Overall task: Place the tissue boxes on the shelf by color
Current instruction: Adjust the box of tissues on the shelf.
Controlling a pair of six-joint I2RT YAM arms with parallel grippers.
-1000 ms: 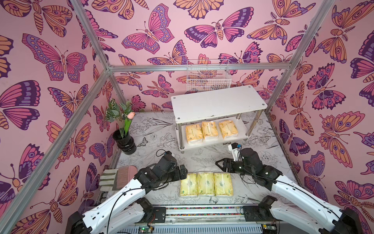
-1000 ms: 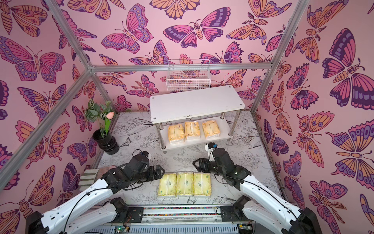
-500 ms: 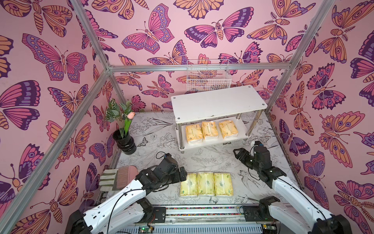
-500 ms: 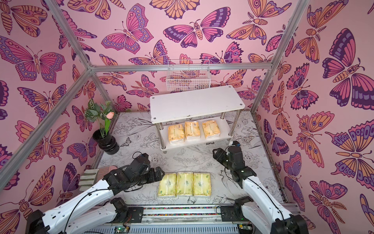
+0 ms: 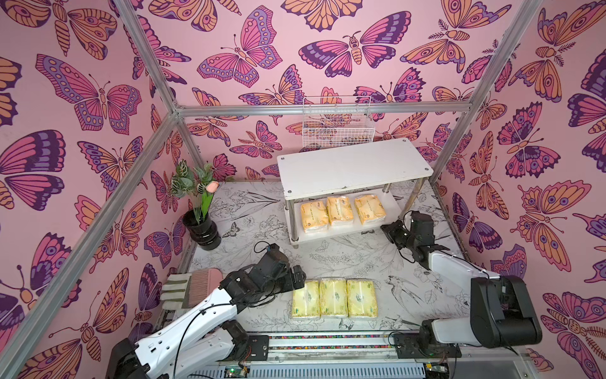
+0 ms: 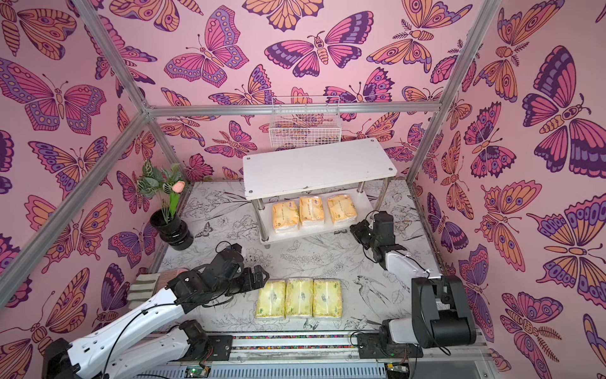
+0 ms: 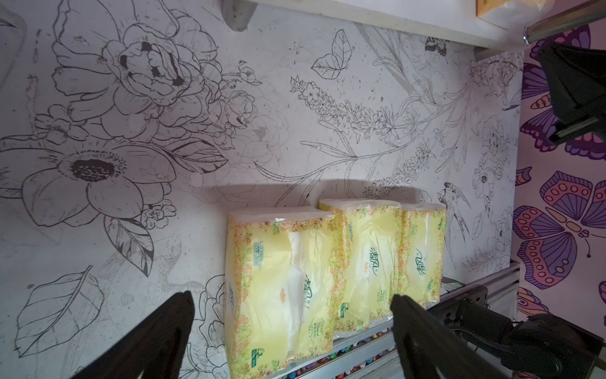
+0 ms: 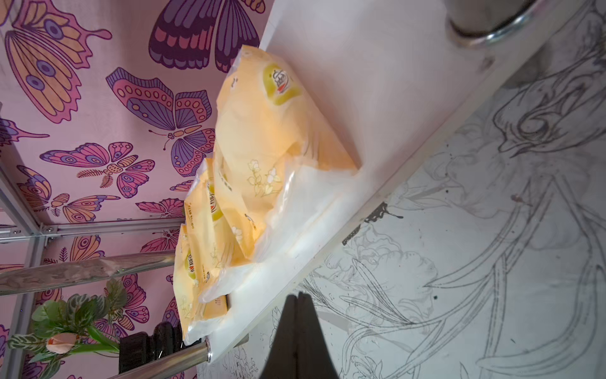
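Top views: three orange packs [image 5: 331,211] side by side on lower board of shelf [image 5: 354,167], long axes running front to back. Three pale yellow-green packs [image 5: 333,298] in touching row on table [image 5: 360,259] near front rail, long axes pointing toward shelf. Left gripper [image 7: 292,297] released, fingers wide, just beside leftmost pale pack. Right gripper [image 8: 296,302] clenched, empty, near lower board's front edge

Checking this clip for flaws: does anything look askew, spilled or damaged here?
Nothing spilled or damaged. Only the rightmost orange pack on the shelf's lower board lies turned slightly against its two neighbours; the three pale packs on the table form a straight row.
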